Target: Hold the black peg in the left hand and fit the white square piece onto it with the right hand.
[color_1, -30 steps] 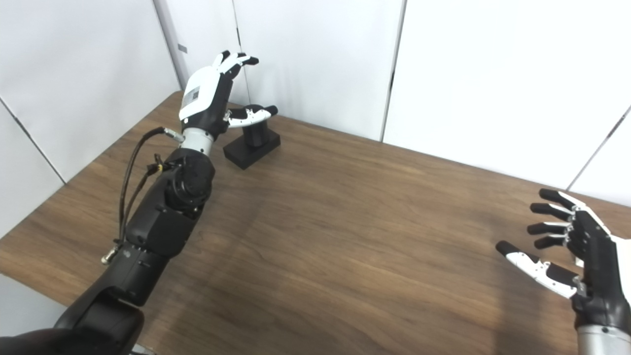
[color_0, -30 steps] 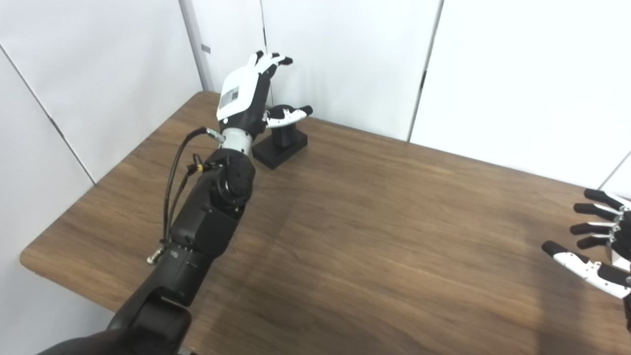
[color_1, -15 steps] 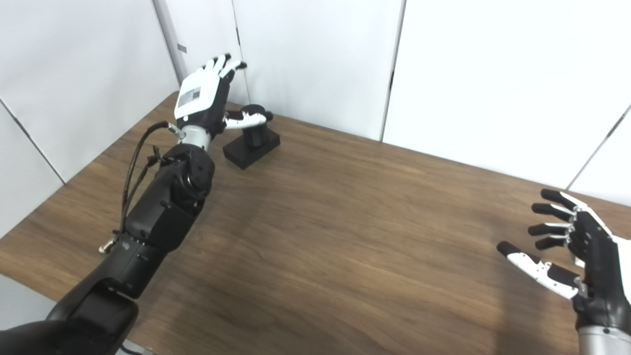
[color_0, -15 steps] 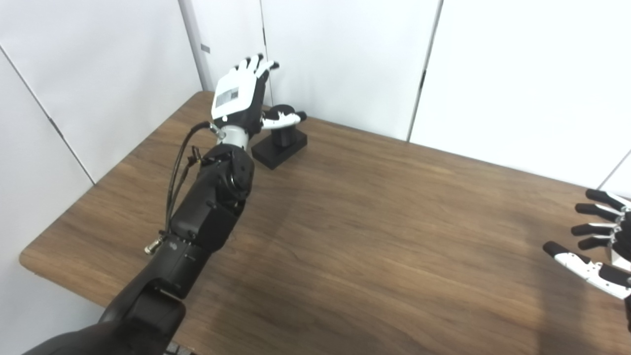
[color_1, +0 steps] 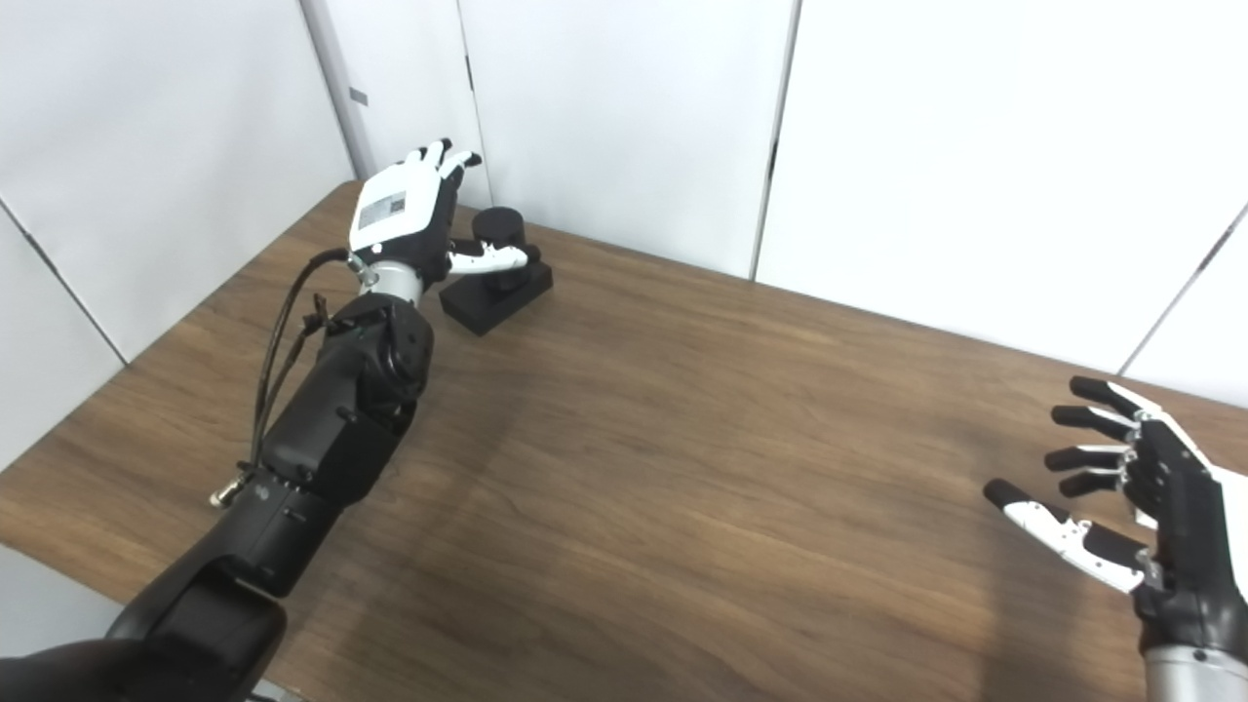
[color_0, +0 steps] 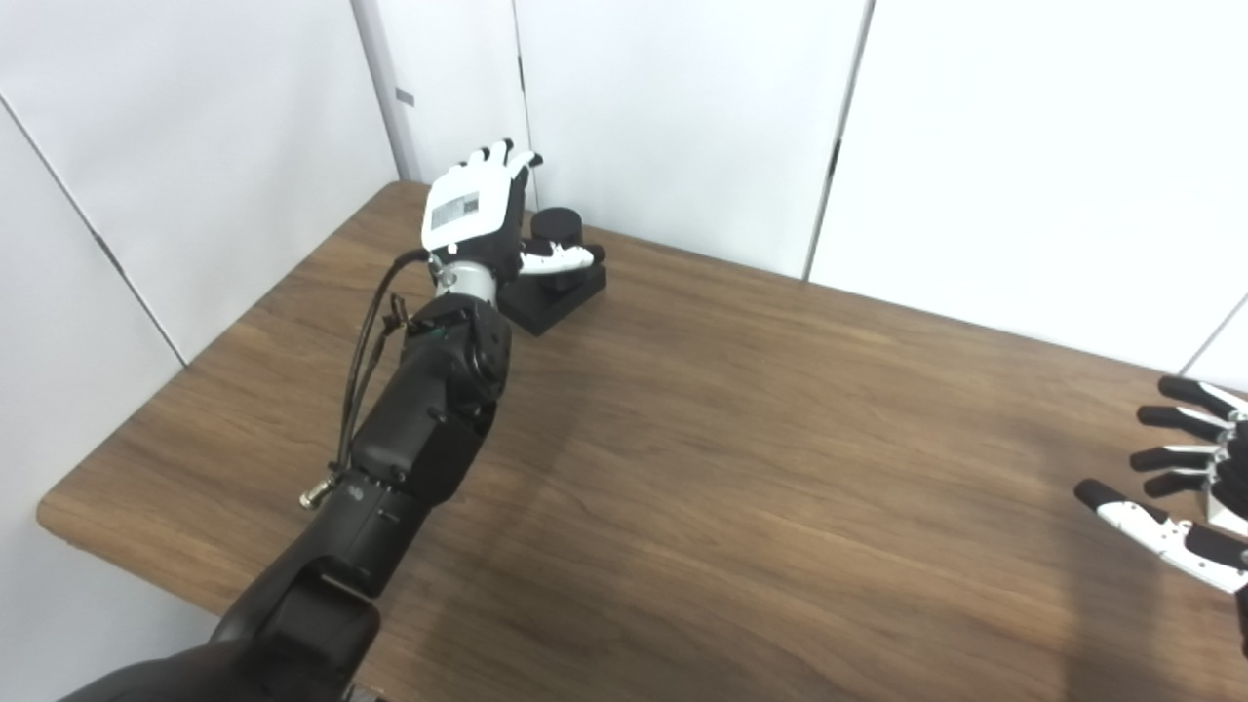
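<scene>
The black peg [color_0: 557,226], a short cylinder on a square black base [color_0: 556,297], stands upright at the table's far left, close to the wall. My left hand [color_0: 476,210] is open just left of it, fingers spread toward the wall and thumb crossing in front of the cylinder's lower part; I cannot tell whether it touches. My right hand [color_1: 1141,487] hovers open over the table's right edge, holding nothing. No white square piece shows in either view.
The brown wooden table [color_1: 682,468] has its rounded left corner near my left forearm. White wall panels [color_0: 682,117] stand right behind the peg. A cable loops off my left forearm [color_0: 366,331].
My left hand has dropped lower, so the cylinder's top now shows above the thumb. The right hand has stayed put.
</scene>
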### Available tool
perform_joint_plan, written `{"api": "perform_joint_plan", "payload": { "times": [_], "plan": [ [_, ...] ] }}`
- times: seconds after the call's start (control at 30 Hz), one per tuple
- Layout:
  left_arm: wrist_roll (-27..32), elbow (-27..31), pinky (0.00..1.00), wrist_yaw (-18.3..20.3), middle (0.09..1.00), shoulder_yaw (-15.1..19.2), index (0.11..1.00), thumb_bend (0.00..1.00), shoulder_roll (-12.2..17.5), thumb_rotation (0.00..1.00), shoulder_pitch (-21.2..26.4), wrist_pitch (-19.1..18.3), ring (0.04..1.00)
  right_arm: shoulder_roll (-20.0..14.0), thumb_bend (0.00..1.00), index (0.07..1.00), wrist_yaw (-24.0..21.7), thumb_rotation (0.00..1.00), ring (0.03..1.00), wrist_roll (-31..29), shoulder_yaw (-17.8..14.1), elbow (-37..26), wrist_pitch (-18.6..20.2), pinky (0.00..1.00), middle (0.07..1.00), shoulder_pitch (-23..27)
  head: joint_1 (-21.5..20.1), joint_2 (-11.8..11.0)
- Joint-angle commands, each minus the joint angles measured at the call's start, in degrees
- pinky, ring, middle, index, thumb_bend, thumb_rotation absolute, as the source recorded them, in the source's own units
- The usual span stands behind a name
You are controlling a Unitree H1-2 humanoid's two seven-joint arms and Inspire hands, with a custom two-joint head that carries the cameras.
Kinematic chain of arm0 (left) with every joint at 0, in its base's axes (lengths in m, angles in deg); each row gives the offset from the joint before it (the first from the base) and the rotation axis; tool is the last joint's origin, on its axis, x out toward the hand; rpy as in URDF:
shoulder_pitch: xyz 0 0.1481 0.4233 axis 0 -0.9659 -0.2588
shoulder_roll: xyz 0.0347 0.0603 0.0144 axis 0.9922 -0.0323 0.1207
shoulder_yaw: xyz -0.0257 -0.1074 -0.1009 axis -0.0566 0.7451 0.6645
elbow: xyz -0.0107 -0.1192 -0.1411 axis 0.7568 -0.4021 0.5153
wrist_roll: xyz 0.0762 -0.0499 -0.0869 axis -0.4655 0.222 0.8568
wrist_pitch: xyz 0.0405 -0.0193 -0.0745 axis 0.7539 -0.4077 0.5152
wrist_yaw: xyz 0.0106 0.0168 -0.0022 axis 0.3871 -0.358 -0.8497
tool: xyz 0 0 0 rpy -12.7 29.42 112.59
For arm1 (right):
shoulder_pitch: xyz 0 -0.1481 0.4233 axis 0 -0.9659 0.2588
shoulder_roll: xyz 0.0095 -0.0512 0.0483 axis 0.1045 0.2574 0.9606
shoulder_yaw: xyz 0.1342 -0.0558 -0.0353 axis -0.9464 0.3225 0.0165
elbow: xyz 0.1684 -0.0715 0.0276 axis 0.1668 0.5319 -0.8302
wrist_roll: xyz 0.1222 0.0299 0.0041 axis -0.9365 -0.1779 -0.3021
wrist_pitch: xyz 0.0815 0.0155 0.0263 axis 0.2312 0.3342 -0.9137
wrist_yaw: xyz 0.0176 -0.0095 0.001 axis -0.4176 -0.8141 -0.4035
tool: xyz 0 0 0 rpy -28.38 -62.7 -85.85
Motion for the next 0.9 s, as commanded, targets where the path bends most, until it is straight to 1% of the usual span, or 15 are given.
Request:
{"api": "perform_joint_plan", "payload": {
  "times": [0.0, 0.17, 0.4, 0.57, 0.73, 0.87],
  "plan": [
    [-1.3, -0.1, 1.0, -0.4, 1.0, 1.2, 0.883, 0.95, 0.7, 0.5, 3.3, -0.2, 1.0, -0.6, 0.64, 0.747, 0.0, 0.0, 0.54, 0.2, -0.3, -2.3, -0.6, 0.44, 0.682, 1.4, -0.1, 0.1],
    [-2.4, -2.2, 1.0, -0.7, 1.0, 1.9, 0.876, 0.97, 0.2, 0.5, 3.4, -0.2, 1.0, -0.5, 0.65, 0.74, 0.1, 0.0, 0.537, 0.7, -0.2, -2.7, -0.3, 0.44, 0.678, 1.4, -0.2, 0.1],
    [-3.8, -4.5, 1.0, 0.1, 1.0, 3.0, 0.886, 0.97, -0.3, 0.52, 3.4, -0.2, 1.0, -0.5, 0.64, 0.741, -0.1, 0.0, 0.533, 0.6, -0.4, -3.3, 0.2, 0.43, 0.675, 1.3, -0.2, 0.5],
    [-4.4, -6.0, 1.0, 0.0, 1.0, 3.2, 0.892, 0.97, -0.4, 0.51, 3.6, -0.2, 1.0, -0.6, 0.64, 0.742, -0.1, 0.0, 0.538, 0.4, -0.5, -3.2, 0.0, 0.44, 0.678, 1.2, -0.2, 0.6],
    [-4.3, -6.9, 1.0, -0.1, 1.0, 3.2, 0.889, 0.97, -0.4, 0.5, 3.6, -0.2, 1.0, -0.6, 0.64, 0.746, -0.2, 0.0, 0.541, 0.5, -0.4, -3.5, 0.4, 0.44, 0.68, 1.2, -0.2, 0.8],
    [-3.7, -7.9, 1.0, 0.0, 1.0, 2.9, 0.887, 0.97, -0.3, 0.51, 3.6, -0.2, 1.0, -0.7, 0.64, 0.74, -0.1, 0.0, 0.536, 0.7, -0.3, -3.3, -0.1, 0.44, 0.678, 1.2, -0.2, 1.0]
  ]
}}
